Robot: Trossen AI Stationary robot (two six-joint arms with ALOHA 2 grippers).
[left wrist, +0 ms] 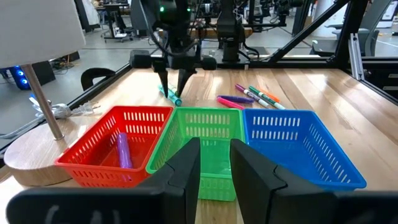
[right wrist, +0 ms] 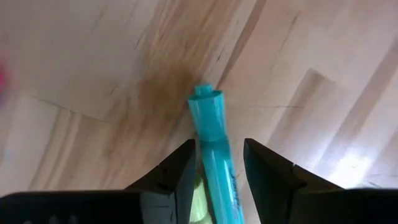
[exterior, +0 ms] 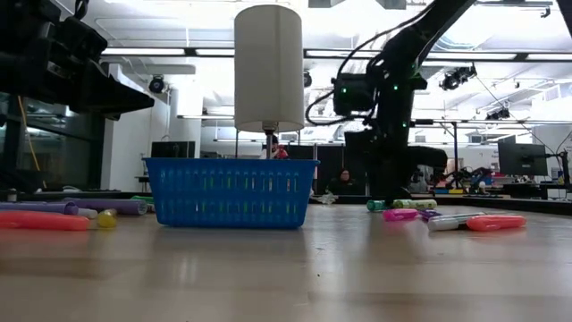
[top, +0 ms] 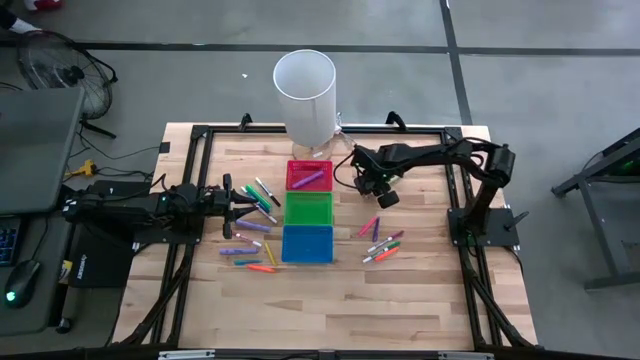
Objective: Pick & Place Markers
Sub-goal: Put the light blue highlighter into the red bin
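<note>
Two arms in play here. Right gripper (right wrist: pixel 217 163) points straight down at the wood table (top: pixel 420 300), jaws apart and straddling a teal marker (right wrist: pixel 214 155) lying flat between its fingers, not clamped as far as I can see. Left gripper (left wrist: pixel 214 163) is held raised and level, aimed across at the green bin (left wrist: pixel 205 124), jaws parted with nothing in them. Beside that sit a red bin (left wrist: pixel 106 140) holding a purple marker (left wrist: pixel 123 150) and a blue bin (left wrist: pixel 298 143). Loose markers (top: pixel 382 245) lie near the right gripper. A white lamp (top: pixel 305 95) stands behind the bins.
</note>
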